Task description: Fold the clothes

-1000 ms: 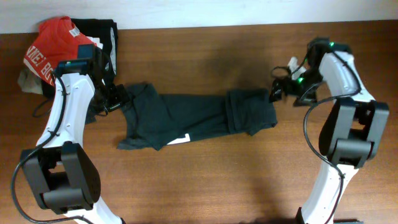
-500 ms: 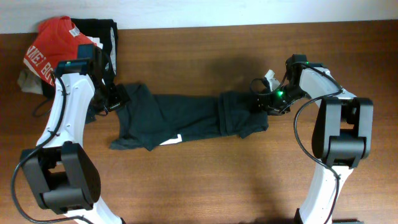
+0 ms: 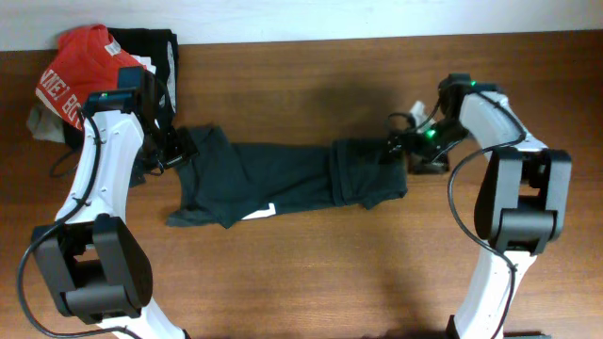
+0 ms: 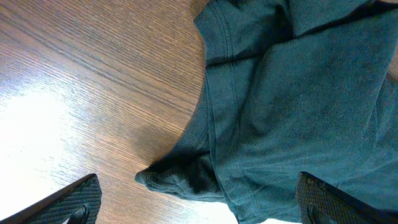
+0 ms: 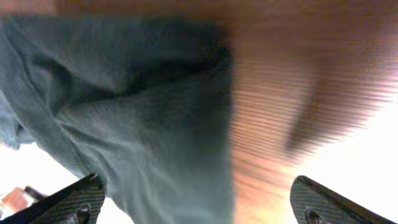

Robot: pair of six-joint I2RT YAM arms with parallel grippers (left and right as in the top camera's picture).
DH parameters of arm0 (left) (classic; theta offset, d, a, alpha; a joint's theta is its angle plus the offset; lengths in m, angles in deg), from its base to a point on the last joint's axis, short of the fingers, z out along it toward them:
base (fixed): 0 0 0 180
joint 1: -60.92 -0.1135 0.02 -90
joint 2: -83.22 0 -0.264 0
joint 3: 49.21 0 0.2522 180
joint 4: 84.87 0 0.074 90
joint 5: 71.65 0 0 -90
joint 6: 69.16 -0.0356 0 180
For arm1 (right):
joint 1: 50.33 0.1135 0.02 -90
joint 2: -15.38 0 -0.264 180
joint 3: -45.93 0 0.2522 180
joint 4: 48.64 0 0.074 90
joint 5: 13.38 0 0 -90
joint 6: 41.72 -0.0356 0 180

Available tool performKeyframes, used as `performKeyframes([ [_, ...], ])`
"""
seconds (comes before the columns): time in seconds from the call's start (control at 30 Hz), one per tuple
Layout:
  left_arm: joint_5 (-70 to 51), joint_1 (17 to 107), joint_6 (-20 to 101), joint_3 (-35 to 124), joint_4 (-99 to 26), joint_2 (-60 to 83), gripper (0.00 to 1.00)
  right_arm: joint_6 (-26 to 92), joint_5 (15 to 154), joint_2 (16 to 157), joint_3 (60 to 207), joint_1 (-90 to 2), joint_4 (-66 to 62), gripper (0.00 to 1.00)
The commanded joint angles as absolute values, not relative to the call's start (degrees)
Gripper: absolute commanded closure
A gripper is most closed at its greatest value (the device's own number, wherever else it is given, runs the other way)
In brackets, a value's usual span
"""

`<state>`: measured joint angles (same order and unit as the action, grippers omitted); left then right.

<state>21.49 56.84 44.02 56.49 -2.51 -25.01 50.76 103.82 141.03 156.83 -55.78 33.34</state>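
The dark navy-teal T-shirt [image 3: 283, 174] lies bunched in a long strip across the table's middle, its right end folded over and a bit of white showing at its lower edge. My left gripper [image 3: 174, 149] hovers open over the shirt's left end; the left wrist view shows a sleeve hem [image 4: 180, 180] between the spread fingers [image 4: 199, 208]. My right gripper [image 3: 400, 149] is open over the shirt's right edge; its blurred view shows cloth [image 5: 143, 124] under the left finger and bare wood under the right [image 5: 199, 208].
A red shirt with white letters [image 3: 75, 71] and a black garment [image 3: 151, 52] are piled at the table's far left corner, behind my left arm. Brown wood [image 3: 311, 273] lies in front of the shirt.
The right gripper moved left from beyond the shirt's right end to over its folded edge, pushing the shirt slightly left, then drew back a little. The left arm stayed still.
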Motion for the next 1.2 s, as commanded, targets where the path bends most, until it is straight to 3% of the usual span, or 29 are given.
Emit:
performKeyframes([
  [0.0, 21.09, 57.17, 44.13, 56.31, -2.51, -24.77, 0.01, 49.23, 95.8, 136.63, 166.95, -55.19, 38.24, 0.01],
  [0.1, 21.07, 57.17, 44.15, 56.31, -3.16, -24.77, 0.01, 48.53, 89.87, 132.7, 170.19, -49.47, 39.49, 0.01],
  [0.33, 21.07, 57.17, 44.13, 56.31, -3.27, -24.77, 0.01, 34.06, 70.57, 135.56, 166.64, -32.4, 38.9, 0.01],
  [0.43, 21.09, 57.17, 44.13, 56.31, -3.16, -24.77, 0.01, 30.9, 69.87, 135.78, 164.04, -27.81, 36.86, 0.01],
  [1.1, 21.09, 57.41, 44.13, 56.31, -3.12, -24.77, 0.01, 26.72, 71.36, 135.78, 149.47, -22.32, 21.5, 0.01],
  [1.17, 21.12, 57.41, 44.11, 56.31, -3.1, -24.77, 0.01, 26.72, 71.38, 135.78, 147.87, -22.32, 19.81, 0.08],
])
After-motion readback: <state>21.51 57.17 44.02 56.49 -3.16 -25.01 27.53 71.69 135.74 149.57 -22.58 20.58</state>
